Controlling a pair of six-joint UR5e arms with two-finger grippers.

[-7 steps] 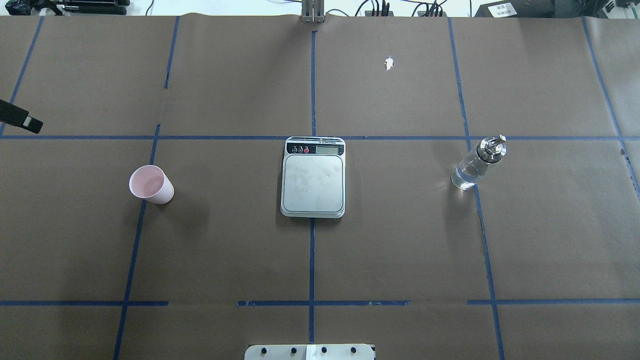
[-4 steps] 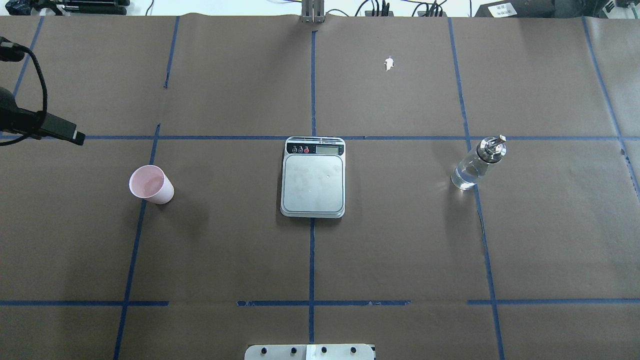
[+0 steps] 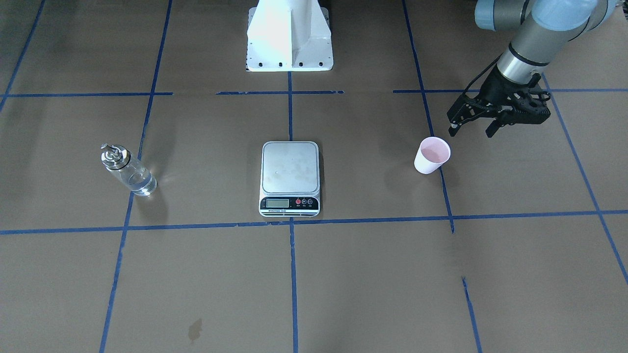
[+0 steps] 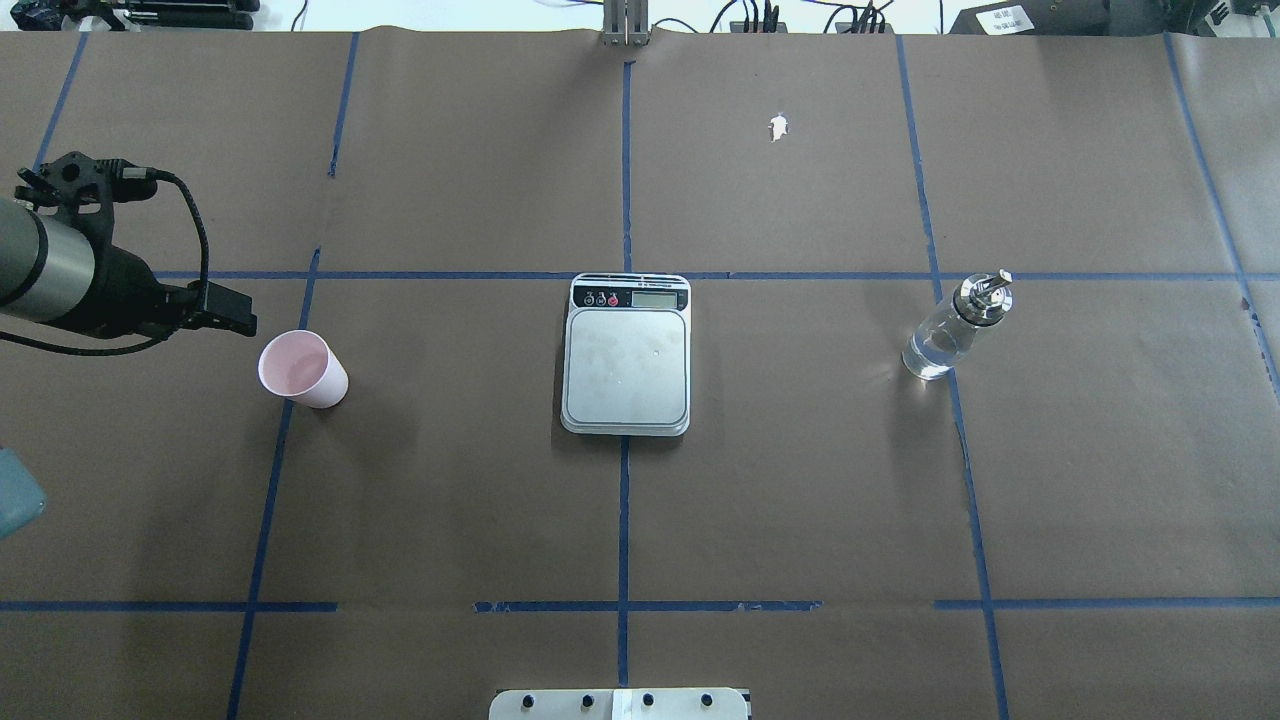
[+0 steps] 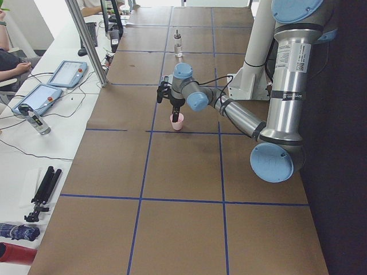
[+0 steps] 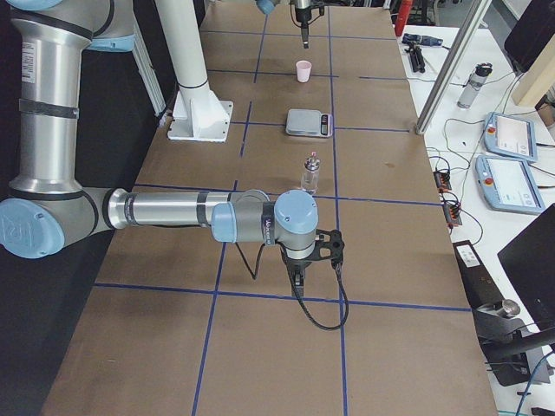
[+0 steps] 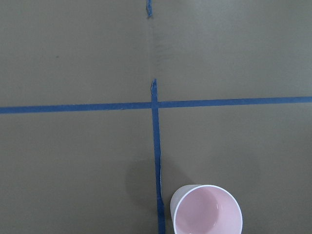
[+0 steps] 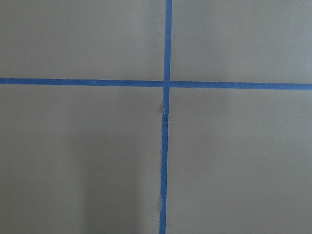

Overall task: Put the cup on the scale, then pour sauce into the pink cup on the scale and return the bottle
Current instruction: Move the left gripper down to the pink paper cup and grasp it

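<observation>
Over on the left of the tabletop [image 3: 343,274], the left pincer [image 3: 472,128] hovers near the cup [image 3: 431,154], jaws spread wide and nothing held. Cup's upright, well apart from the scale [image 3: 290,176], so step one isn't done. Watch the line-up: the wrist view has the cup low and off-centre, so a drop from this spot could land a finger on the rim and tip or crush the light paper. The right pincer [image 6: 316,267] shows only from the side, so I can't tell its jaws. The bottle [image 3: 128,170] waits across the scale.
</observation>
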